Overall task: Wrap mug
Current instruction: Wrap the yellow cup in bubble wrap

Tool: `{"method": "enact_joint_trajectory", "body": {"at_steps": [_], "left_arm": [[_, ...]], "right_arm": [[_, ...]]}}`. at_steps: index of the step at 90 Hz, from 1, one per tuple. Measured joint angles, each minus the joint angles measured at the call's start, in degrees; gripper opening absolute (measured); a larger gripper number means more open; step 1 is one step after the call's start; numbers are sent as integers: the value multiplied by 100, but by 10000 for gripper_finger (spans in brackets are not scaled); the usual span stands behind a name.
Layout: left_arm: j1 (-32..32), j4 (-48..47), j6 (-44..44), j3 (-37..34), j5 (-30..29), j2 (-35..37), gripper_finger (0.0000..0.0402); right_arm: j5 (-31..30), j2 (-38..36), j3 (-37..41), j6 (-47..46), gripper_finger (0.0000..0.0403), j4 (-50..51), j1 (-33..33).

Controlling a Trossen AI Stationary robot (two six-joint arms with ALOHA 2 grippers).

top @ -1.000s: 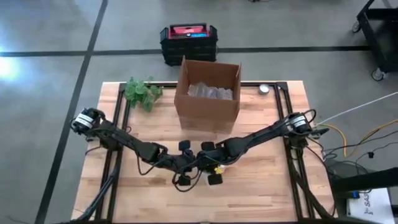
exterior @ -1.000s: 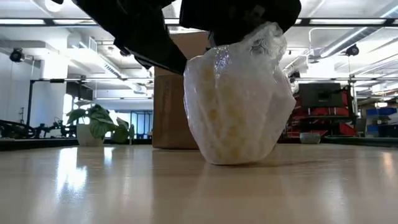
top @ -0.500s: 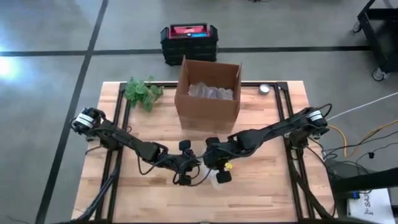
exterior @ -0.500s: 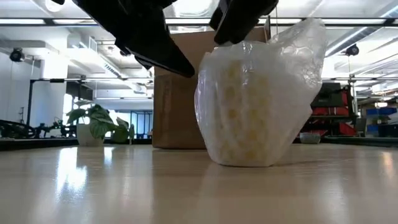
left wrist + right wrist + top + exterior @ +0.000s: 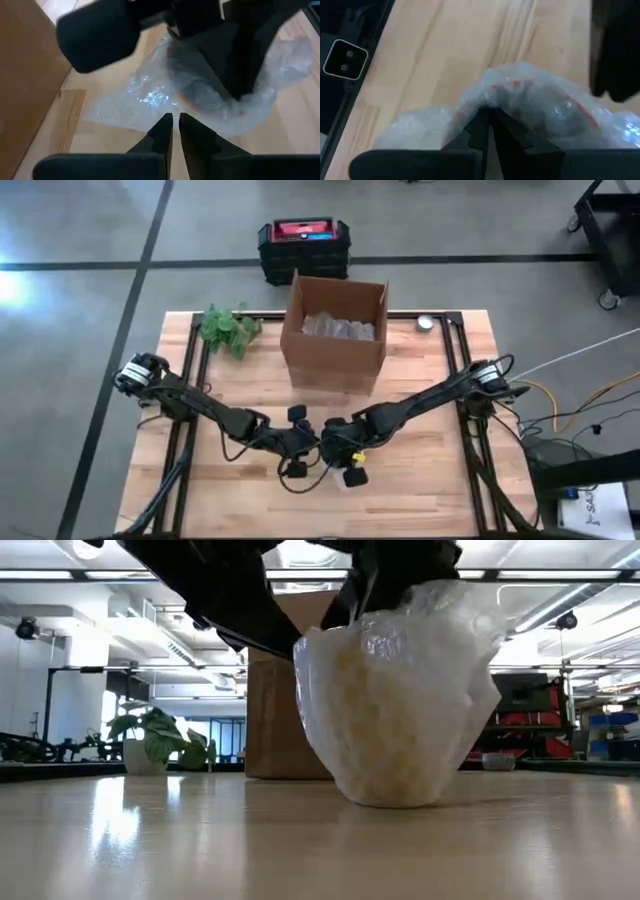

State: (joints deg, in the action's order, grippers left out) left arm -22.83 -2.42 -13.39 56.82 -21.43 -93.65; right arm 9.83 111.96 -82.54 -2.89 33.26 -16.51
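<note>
The mug (image 5: 385, 725) shows yellowish through the clear bubble wrap (image 5: 400, 680) bundled around it. The bundle stands on its base on the wooden table (image 5: 420, 480), a little near of centre. My left gripper (image 5: 300, 448) comes from the table's left and is shut at the bundle's left side (image 5: 173, 120). My right gripper (image 5: 344, 454) comes from the right and is shut on the wrap above the mug (image 5: 487, 117). Both arms hide the bundle in the high view. My left gripper pinches the wrap's loose edge (image 5: 165, 111) at the bundle's upper left between its two fingers, slanting down from the table's left. Layers cannot be told. My right gripper pinches a gathered fold of the wrap (image 5: 492, 102) at the bundle's top, from above and the right. The wrap peaks at the fingertips and drapes down over the mug, which stays on the table.
An open cardboard box (image 5: 335, 330) holding more bubble wrap stands at the far middle. A green plant (image 5: 228, 328) is at the far left and a small round object (image 5: 426, 323) at the far right. Bare wood lies toward the near edge.
My right gripper swung toward the table's right with the wrap's top, lifting that flap up and out. It then came back toward the left and lower, drawing the wrap over the mug's top. The bundle has stayed about where it was. My left gripper has kept still.
</note>
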Motion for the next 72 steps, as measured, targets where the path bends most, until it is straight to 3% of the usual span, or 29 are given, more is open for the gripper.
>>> {"method": "enact_joint_trajectory", "body": {"at_steps": [40, 72], "left_arm": [[0, 29, -20, -2, -2, 0, 20], [0, 32, -85, -1, 0, 0, 20]], "right_arm": [[-138, -21, 26, 21, 13, 53, 2], [-253, -1026, 2, -332, 14, 741, 9]]}}
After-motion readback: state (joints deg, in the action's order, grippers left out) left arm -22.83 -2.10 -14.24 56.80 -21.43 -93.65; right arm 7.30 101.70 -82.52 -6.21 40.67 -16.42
